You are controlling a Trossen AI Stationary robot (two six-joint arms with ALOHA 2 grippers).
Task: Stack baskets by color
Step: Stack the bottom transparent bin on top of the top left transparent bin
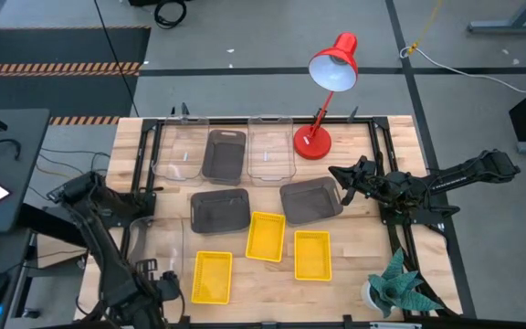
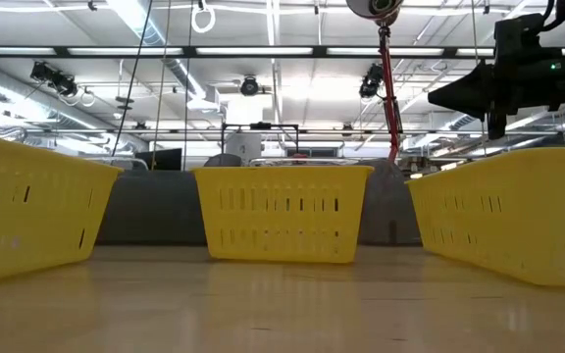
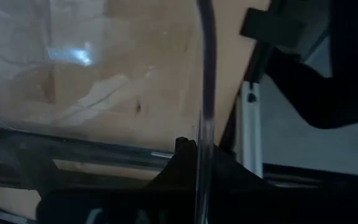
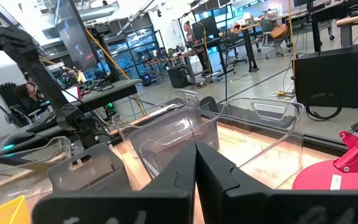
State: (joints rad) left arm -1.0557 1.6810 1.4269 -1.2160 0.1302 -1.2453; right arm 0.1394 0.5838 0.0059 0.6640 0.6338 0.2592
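High view: left gripper [image 1: 158,281] sits at the near-left clear basket [image 1: 156,239]; yellow baskets [image 1: 266,236] lie just beside it.
Left wrist view: fingers clamped on the clear wall [image 3: 205,93]; the thin rim may slip.
Right wrist view: right gripper [image 4: 196,163] closed, empty, waiting near a grey basket [image 4: 89,167].

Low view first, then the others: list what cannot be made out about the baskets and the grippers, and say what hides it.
- Low view: yellow baskets block the clear ones; dark grey baskets show only as strips.
- High view: left gripper is small and dark near the bottom edge; its hold is unreadable there.
- Left wrist view: clear basket is blurred and mostly cut off.
- Right wrist view: right gripper hides what lies beneath it.
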